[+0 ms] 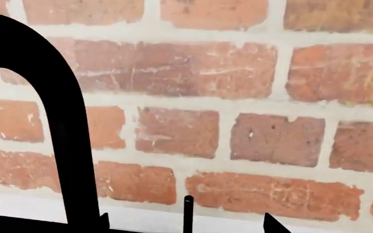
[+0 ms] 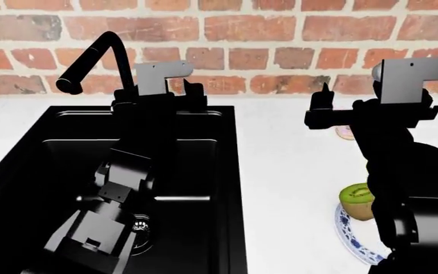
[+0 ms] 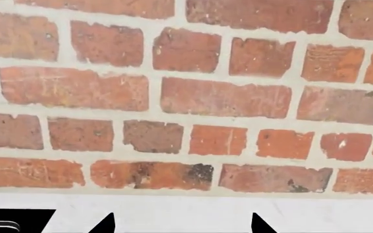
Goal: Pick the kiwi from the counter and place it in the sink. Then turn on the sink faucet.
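We see nothing done: the kiwi (image 2: 357, 201) sits lower right on the surface (image 2: 295, 165), sink (image 2: 203, 171) empty, both claws released.

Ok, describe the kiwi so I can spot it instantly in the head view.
Start at the black sink and move right across the white counter toward the right arm. The kiwi sits low beside that arm, on a blue-patterned plate. It is a brown-skinned half with a bright green cut face, unlike the pink item farther back near the wall.
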